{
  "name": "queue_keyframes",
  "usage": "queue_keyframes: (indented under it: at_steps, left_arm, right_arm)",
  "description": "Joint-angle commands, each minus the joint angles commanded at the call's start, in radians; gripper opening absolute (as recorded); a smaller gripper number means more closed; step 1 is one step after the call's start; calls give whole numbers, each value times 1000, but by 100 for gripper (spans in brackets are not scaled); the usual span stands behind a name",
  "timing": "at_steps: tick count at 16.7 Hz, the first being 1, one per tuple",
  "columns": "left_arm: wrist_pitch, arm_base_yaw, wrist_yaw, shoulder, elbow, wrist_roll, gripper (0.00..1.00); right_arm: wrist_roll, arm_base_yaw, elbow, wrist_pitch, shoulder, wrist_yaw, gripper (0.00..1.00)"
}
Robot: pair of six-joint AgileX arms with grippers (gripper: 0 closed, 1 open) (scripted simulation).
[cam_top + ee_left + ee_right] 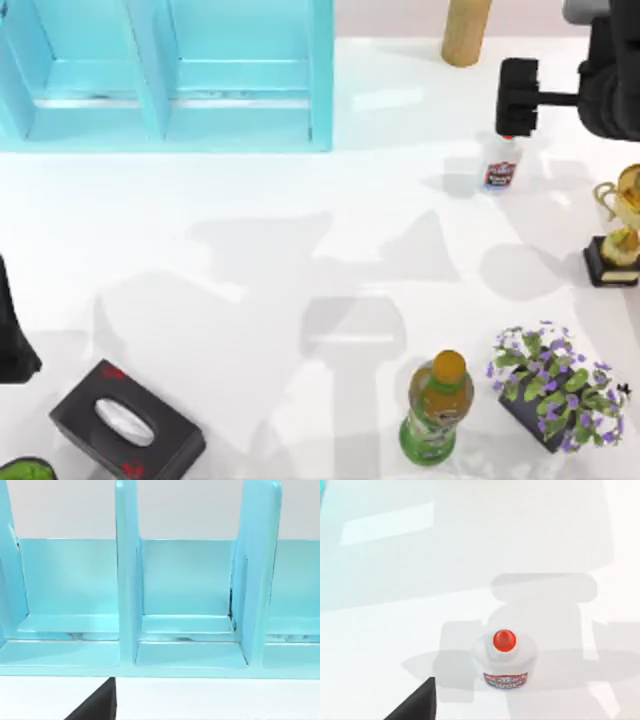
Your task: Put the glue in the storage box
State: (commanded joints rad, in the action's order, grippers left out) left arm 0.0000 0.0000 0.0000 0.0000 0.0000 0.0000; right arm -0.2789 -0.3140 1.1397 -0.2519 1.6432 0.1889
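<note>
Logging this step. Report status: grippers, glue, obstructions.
Right gripper above the glue, not gripping. Left arm parked at left edge. Glue upright on table, outside storage box. Path to box looks open.

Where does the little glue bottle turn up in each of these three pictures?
Top view: the glue stands upright at the table's far right, just below the right gripper.
Left wrist view: not in it; the blue storage box.
Right wrist view: the glue from above, red cap up.
Shared landmark: the white table.
</note>
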Motion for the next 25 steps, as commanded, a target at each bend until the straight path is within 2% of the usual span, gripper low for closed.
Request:
queue_keyframes:
  at_steps: [5,12,15,25]
  left_arm:
    - [0,0,0,0,0,0,100]
    - [0,0,0,0,0,0,100]
    - [0,0,0,0,0,0,100]
    - [0,0,0,0,0,0,100]
  right_arm:
    - [-37,-68,82,-30,214,64,100]
    - [-40,-68,84,-35,234,69,100]
    - [-33,-67,145,-33,291,66,100]
    - [4,-13,241,143,566,43,100]
